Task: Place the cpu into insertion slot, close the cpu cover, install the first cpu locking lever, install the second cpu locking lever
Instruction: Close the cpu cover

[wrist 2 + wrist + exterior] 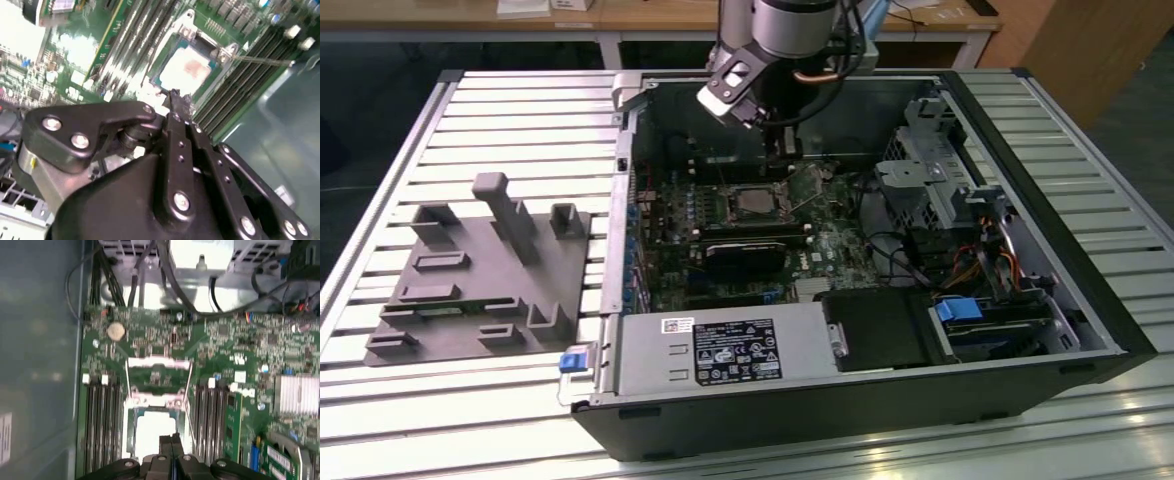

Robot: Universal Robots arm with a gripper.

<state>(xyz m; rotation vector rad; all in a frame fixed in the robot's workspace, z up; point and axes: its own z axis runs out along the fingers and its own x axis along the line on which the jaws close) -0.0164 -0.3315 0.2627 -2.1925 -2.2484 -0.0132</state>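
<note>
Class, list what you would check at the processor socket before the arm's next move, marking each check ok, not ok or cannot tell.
1. cpu lies in the socket: ok.
2. cpu cover closed over the cpu: not ok, it is swung open.
3. locking lever latched: not ok, one stands out free beside the socket.
4. gripper empty: ok, shut on nothing, near the socket's edge.
5. cpu seated flat: cannot tell.

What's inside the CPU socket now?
The cpu lies in the socket, silvery top showing, cpu cover swung open. The shut gripper covers one edge; anything beneath the cpu is hidden.
</note>
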